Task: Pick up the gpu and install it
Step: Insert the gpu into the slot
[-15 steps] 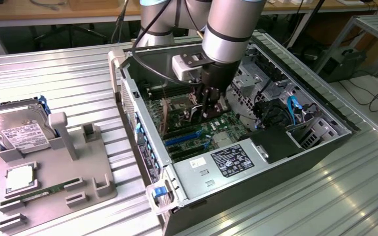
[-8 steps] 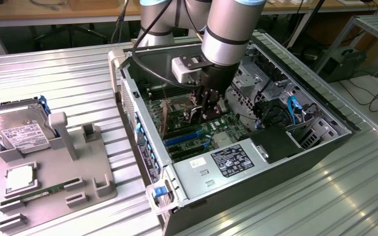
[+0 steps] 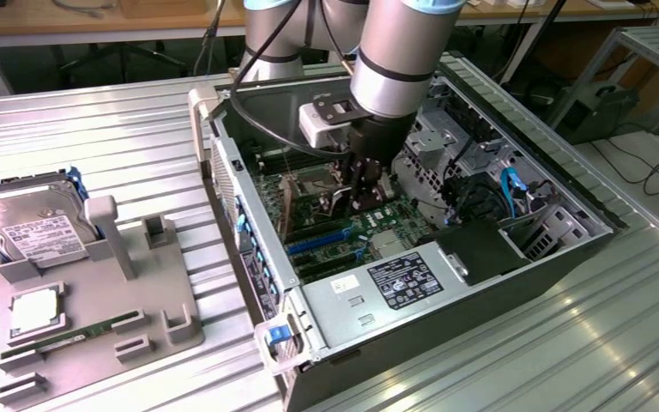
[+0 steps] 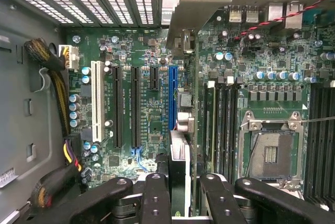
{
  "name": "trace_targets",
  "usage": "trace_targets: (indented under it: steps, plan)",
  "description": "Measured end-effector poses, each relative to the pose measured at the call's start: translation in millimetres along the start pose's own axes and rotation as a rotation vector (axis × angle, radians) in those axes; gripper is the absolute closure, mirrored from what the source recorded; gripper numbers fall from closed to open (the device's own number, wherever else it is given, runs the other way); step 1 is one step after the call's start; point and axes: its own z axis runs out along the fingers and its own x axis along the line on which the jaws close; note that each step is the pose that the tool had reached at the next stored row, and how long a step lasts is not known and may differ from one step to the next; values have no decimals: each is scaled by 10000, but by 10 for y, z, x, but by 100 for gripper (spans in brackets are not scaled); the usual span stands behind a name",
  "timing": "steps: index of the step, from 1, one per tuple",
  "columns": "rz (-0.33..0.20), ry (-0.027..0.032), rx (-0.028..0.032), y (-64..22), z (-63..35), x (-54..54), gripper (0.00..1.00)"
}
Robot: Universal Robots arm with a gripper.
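The gripper (image 4: 184, 190) was clamped on the gpu (image 4: 179, 150), edge-on above the blue slot (image 4: 172, 98); its fan face stayed hidden.

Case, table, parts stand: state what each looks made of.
Case: bare grey sheet metal, judging by its folded, perforated panels. Table: ribbed metal, probably aluminium, with a dull sheen. Stand: matte grey, moulded look, likely plastic.
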Motion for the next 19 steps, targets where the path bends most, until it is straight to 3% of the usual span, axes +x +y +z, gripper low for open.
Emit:
trace_targets:
  steps: [17,19]
  plan:
    - [0,-1,0,19,81,2,73]
    - [-2,-2,48,61,86,2,73]
